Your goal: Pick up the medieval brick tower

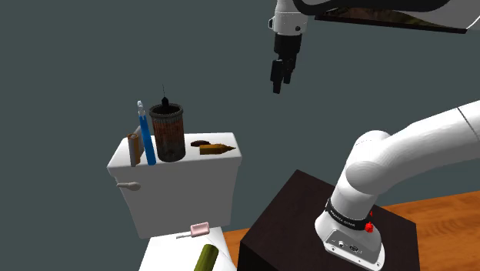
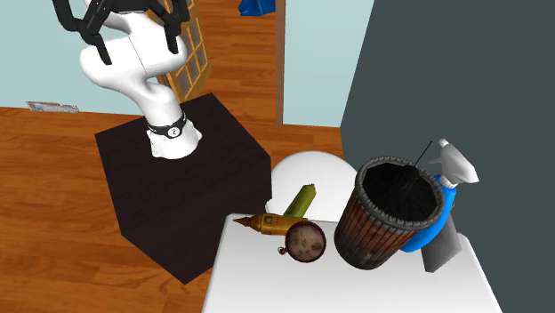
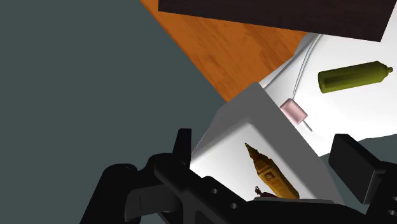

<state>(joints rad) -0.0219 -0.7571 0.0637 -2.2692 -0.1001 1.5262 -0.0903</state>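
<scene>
The tool [image 3: 264, 143] hangs released, fingers apart, grasping nothing. Well below it and off to one side, the round brick tower [image 1: 166, 132] stands upright on the toilet tank lid [image 1: 196, 162]. It looks stiff, hollow, rough-walled and wide, so it is probably best pinched across its rim wall. There is one tower, one blue spray bottle [image 1: 145, 135] just beside it, and one golden clock tower [image 3: 270, 172] lying nearer under the tool.

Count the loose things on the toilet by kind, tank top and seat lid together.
Towers: 2, the round brick tower and the golden clock tower
Bottles: 2, the blue spray bottle and the olive-green bottle
Round brown disc: 1
Brown upright piece: 1
Pink handled item: 1
Total: 7
</scene>
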